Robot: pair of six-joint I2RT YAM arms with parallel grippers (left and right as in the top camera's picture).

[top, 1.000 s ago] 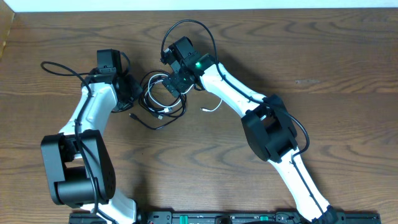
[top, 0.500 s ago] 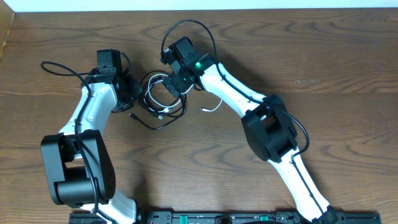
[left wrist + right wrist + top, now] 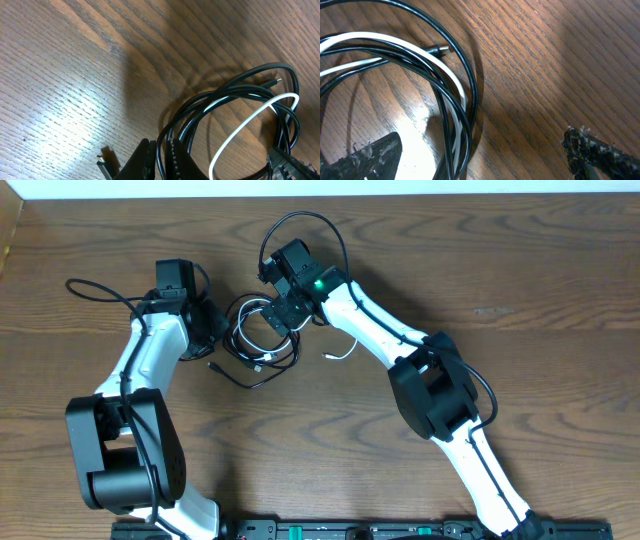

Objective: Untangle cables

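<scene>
The cables lie coiled together on the wooden table (image 3: pixel 480 250), between my two grippers. The black cable (image 3: pixel 262 365) makes several loops, and the white cable (image 3: pixel 342 354) runs through them with one end trailing right. My left gripper (image 3: pixel 214 330) sits at the coil's left edge. In the left wrist view its fingers (image 3: pixel 181 161) are shut on one strand of the black cable (image 3: pixel 161 150), with the white cable (image 3: pixel 245 125) looping to the right. My right gripper (image 3: pixel 281 311) hovers over the coil's top right, open wide. Its fingertips (image 3: pixel 367 155) straddle a bundle of black and white cable (image 3: pixel 456 145).
A black plug (image 3: pixel 439 49) lies inside the loops, and another small plug (image 3: pixel 105 162) rests on the wood beside my left finger. The arms' own thick black wires arc near the wrists (image 3: pixel 300 220). The table's far edge (image 3: pixel 320 194) runs along the top.
</scene>
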